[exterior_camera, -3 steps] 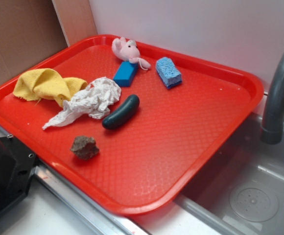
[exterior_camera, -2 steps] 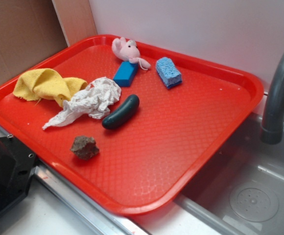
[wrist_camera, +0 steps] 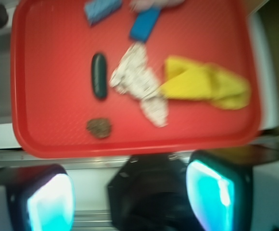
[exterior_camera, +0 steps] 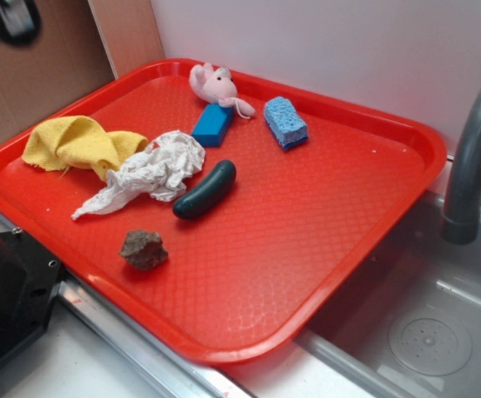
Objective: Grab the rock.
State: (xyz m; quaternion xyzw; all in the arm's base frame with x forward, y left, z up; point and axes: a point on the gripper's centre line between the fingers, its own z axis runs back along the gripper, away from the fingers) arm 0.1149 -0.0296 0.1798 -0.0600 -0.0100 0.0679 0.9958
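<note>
Our gripper (wrist_camera: 130,192) has just come into view high above the tray (exterior_camera: 249,332), fingers spread and empty. The rock (exterior_camera: 143,249) sits untouched near the cucumber (exterior_camera: 205,190), so our approach is only beginning.

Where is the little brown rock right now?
In the exterior view, the small rough brown-grey rock lies alone near the red plastic tray's front left edge, just in front of the dark green cucumber and the crumpled white cloth, touching neither.
</note>
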